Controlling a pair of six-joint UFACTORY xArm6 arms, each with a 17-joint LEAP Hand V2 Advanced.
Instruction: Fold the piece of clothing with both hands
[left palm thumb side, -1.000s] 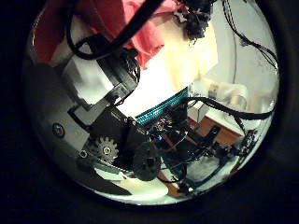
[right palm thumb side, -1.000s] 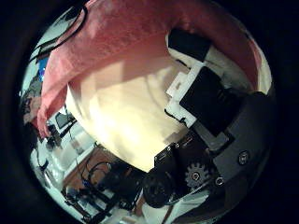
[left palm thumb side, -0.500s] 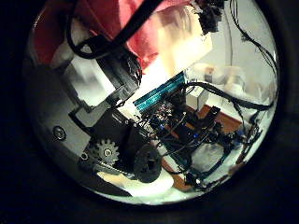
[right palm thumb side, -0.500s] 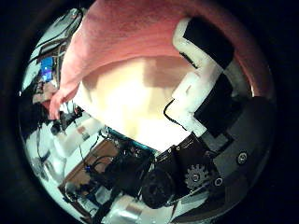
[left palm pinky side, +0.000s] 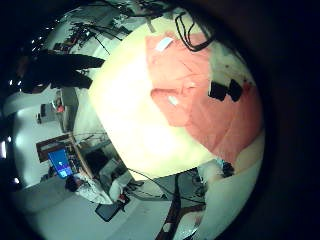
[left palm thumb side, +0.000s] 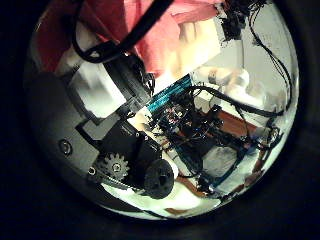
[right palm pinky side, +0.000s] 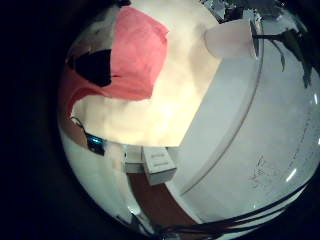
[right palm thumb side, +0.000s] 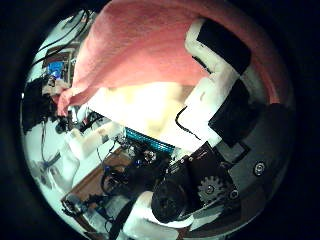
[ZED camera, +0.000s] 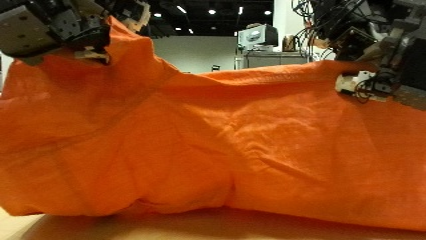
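Note:
An orange garment (ZED camera: 213, 140) hangs spread wide above the tan table (ZED camera: 200, 228), its lower edge resting on the tabletop. My left hand (ZED camera: 60, 25) is shut on one upper corner, and my right hand (ZED camera: 380, 62) pinches the other upper edge, lower than the left. The left little finger side palm view looks down on the garment (left palm pinky side: 200, 90) draped over the table (left palm pinky side: 130, 110). The right thumb side palm view has the cloth (right palm thumb side: 150, 45) running past a finger (right palm thumb side: 222, 62). Folds run from the raised left corner across the cloth.
A monitor (ZED camera: 260, 37) stands in the room behind the cloth. A white container (right palm pinky side: 232, 38) sits at the table's edge. Circuit boards and wiring (left palm thumb side: 210, 130) lie beyond the table's rim, under the left palm.
Both thumb side palm views have shifted: the table takes up less of them and more of the room beyond its edge shows. The cloth stays held at both palms.

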